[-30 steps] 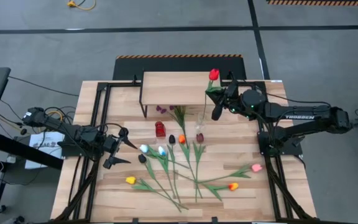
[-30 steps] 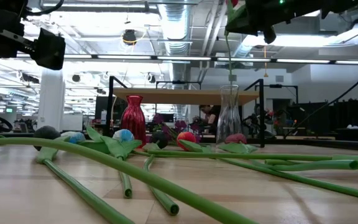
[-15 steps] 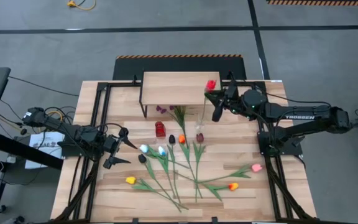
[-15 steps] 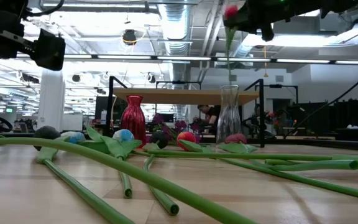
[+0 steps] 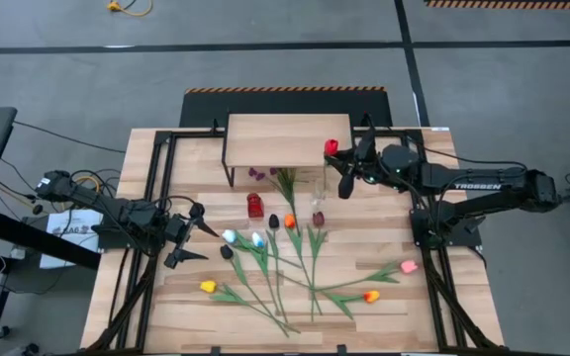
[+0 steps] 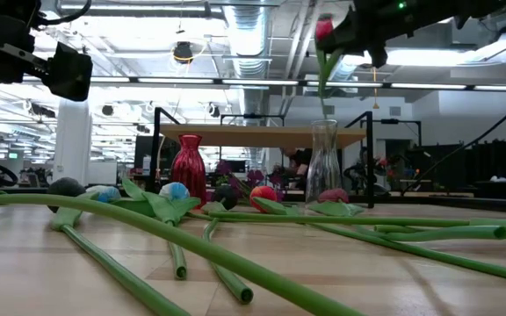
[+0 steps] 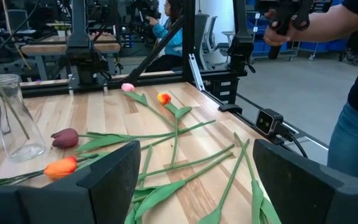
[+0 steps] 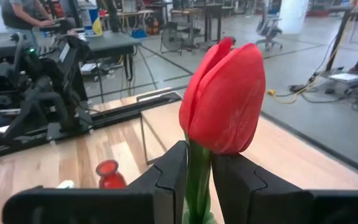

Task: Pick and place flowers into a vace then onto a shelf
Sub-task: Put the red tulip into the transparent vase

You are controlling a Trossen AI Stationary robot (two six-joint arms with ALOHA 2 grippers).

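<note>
The bench carries a spread of loose flowers across its front half, with the shelf standing at the back and a red vase just in front of it. The left arm waits well off to the left side, its left gripper spread wide with nothing between the fingers. The right arm reaches in over the back right part of the bench, and the right gripper is clamped on the stem of a red tulip, held just under the head. A second ago that head sat higher and farther back over the shelf's right corner; now it has come down and forward, and in the low view the stem runs from the gripper into the mouth of the clear glass vase. The grip looks to have slackened a little in that time, though the fingers still pinch the stem. I judge the tulip is being fed into the clear vase and is close to release; the rest of the flowers lie untouched, and the vase has yet to go onto the shelf.
</note>
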